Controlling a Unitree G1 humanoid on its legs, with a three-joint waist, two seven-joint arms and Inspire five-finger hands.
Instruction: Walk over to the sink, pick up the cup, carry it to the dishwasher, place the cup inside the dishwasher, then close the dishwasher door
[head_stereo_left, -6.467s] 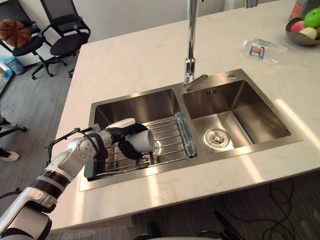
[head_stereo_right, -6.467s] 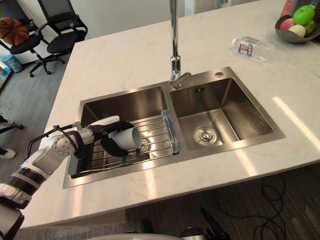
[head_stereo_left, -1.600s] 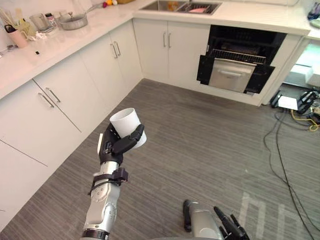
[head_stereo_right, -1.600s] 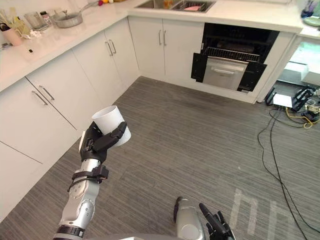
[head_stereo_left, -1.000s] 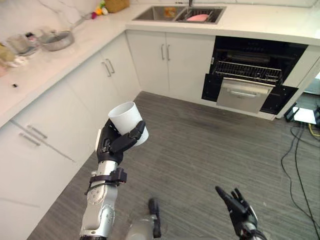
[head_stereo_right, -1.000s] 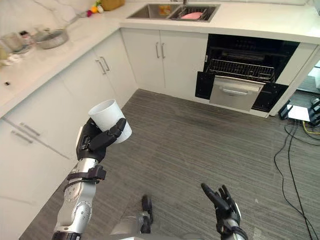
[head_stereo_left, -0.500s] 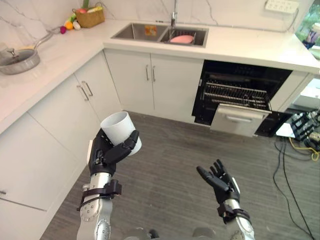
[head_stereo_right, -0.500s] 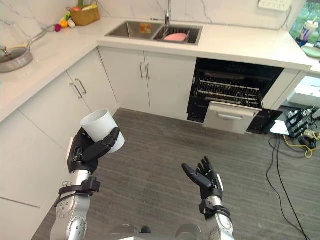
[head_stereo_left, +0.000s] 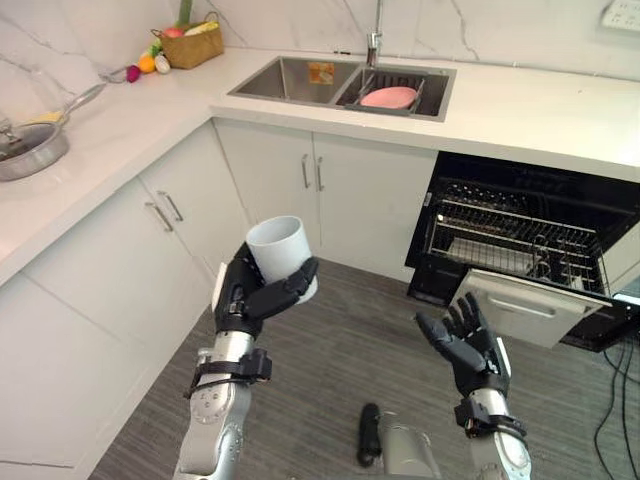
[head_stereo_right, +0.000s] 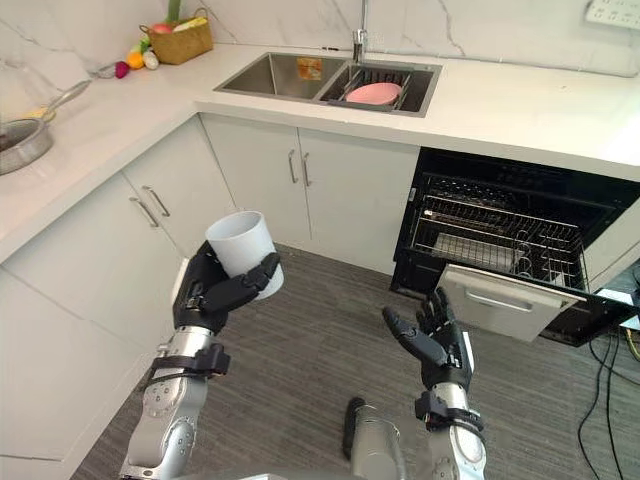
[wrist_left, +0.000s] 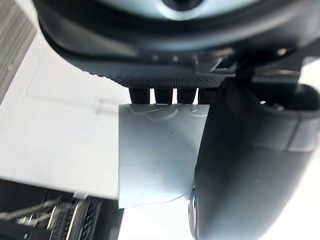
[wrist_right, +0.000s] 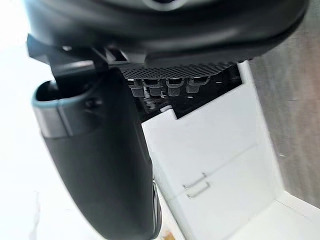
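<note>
As the left robot hand (head_stereo_left: 243, 297) clasps it, cup (head_stereo_left: 277, 246) stands upright.

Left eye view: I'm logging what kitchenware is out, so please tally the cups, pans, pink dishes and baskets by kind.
cup: 1, held in the left hand
pink dish: 1, in the sink
pan: 1
basket: 1
total: 4

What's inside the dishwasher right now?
A wire rack shows in the open dishwasher; whether anything lies on it is unclear. Its dark back is visible. The cup is in the left hand.
</note>
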